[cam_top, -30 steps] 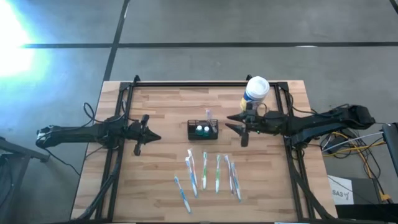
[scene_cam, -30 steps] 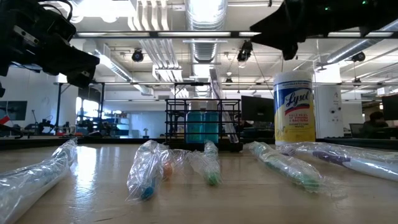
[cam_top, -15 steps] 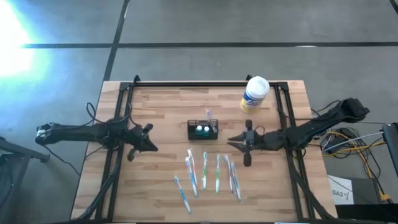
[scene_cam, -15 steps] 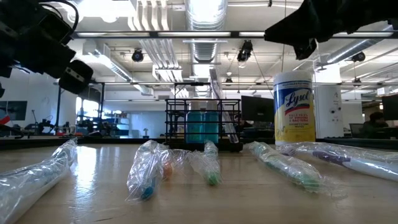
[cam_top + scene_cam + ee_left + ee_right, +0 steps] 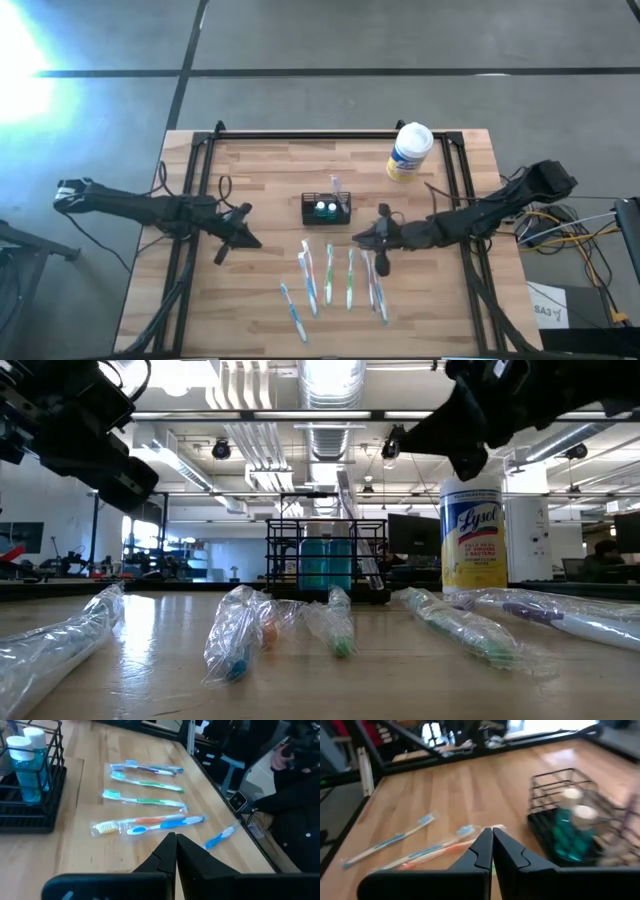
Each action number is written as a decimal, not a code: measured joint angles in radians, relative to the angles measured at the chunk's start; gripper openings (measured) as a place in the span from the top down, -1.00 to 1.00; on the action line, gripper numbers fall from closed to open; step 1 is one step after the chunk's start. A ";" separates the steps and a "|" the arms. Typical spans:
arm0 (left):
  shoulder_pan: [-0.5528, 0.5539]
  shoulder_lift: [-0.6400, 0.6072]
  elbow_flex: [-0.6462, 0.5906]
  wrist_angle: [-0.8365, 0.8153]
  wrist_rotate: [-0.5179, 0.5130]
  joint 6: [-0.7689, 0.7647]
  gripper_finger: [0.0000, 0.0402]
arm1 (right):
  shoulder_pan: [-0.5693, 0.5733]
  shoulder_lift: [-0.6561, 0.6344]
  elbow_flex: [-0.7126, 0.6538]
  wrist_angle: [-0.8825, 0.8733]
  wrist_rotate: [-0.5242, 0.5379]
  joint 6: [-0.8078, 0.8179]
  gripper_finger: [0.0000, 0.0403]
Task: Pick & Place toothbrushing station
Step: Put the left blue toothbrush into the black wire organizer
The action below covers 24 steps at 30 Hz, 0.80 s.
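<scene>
At the middle of the wooden table [image 5: 260, 170] stood the toothbrushing station [image 5: 326, 209], one black wire caddy, and inside it were two blue bottles [image 5: 325, 209] with white caps, side by side. One purple toothbrush [image 5: 335, 185] poked out of the caddy's far side. In front of it, nearer the table's front edge, seven wrapped toothbrushes [image 5: 329, 272] lay loosely side by side, well apart from the caddy. One white-and-yellow Lysol tub [image 5: 409, 152] stood near the far right corner. And the left gripper [image 5: 243, 238] hung over the table to the caddy's left, fingers pressed together, holding nothing! The right gripper [image 5: 362, 237] was just right of the caddy, above the brushes' heads, its fingers pinched tight too, nothing between them. Both jaws met in a thin seam in the wrist views.
</scene>
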 joint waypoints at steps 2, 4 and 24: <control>0.000 0.002 0.000 -0.008 -0.003 0.000 0.93 | 0.000 0.049 0.062 -0.043 -0.040 -0.001 0.96; 0.000 0.000 0.002 -0.010 -0.005 0.007 0.93 | 0.000 0.103 0.136 -0.085 -0.080 -0.006 0.96; 0.002 -0.047 0.002 -0.086 -0.082 0.038 0.93 | -0.003 0.754 1.034 -0.665 -0.264 0.170 0.91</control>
